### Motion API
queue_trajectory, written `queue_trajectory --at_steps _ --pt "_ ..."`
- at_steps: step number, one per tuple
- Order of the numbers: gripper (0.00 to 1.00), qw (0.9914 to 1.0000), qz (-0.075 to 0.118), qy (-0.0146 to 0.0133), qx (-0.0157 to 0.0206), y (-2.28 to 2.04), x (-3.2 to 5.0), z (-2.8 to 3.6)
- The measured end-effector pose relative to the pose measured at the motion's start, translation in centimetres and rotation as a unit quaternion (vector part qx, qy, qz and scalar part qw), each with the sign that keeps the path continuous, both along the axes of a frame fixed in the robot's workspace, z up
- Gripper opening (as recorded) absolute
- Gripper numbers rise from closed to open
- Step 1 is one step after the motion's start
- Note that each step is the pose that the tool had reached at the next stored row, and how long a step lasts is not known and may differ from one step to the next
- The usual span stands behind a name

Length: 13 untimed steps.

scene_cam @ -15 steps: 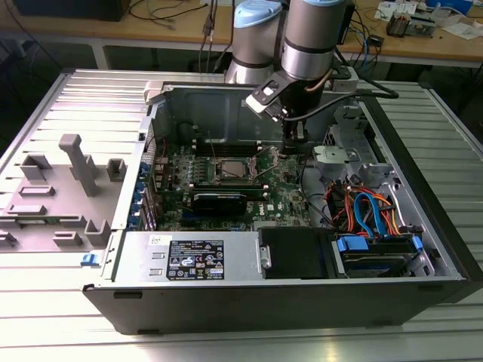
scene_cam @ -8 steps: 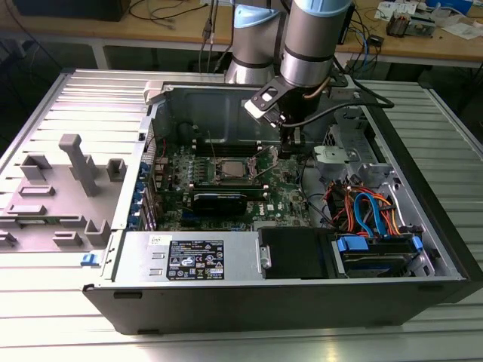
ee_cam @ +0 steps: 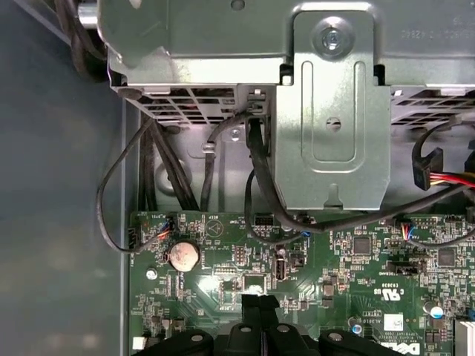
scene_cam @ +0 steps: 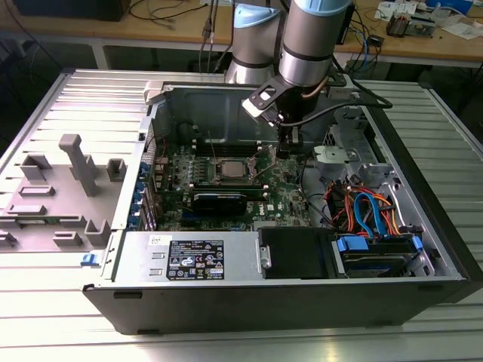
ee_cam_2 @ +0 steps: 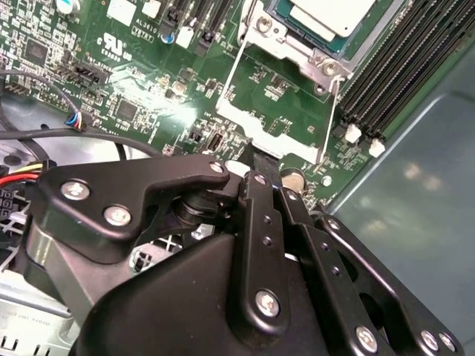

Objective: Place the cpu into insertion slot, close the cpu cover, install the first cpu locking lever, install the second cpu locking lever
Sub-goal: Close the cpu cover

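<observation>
Inside an open computer case (scene_cam: 249,305), beyond the labelled power supply (scene_cam: 195,264) and a bundle of blue and orange cables (scene_cam: 370,207), the cpu (ee_cam_2: 330,15) sits in the insertion slot (ee_cam_2: 293,41) on the green motherboard (scene_cam: 281,202). The cpu cover (ee_cam_2: 256,133) lies swung open beside the slot, with the board showing through its cut-out. The gripper (ee_cam_2: 265,159) is at the cover's free edge, fingers pressed together. They do not pinch the plate. Black memory slots (ee_cam_2: 401,67) run alongside.
</observation>
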<state>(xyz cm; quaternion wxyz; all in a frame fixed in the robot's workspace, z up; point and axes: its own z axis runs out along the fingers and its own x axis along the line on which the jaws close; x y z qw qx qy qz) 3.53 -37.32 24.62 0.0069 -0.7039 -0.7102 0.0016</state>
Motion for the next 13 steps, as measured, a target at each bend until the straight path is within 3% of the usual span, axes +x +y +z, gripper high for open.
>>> queue_trajectory --at_steps 4,7,13 --pt "0.11 1.0 0.0 0.0005 0.0021 0.0 -0.53 0.05" --pt "0.11 0.99998 0.0 0.0005 0.0057 0.01 -1.02 0.27" --pt "0.11 0.99998 0.0 0.0006 0.0058 0.0 -1.17 0.27"
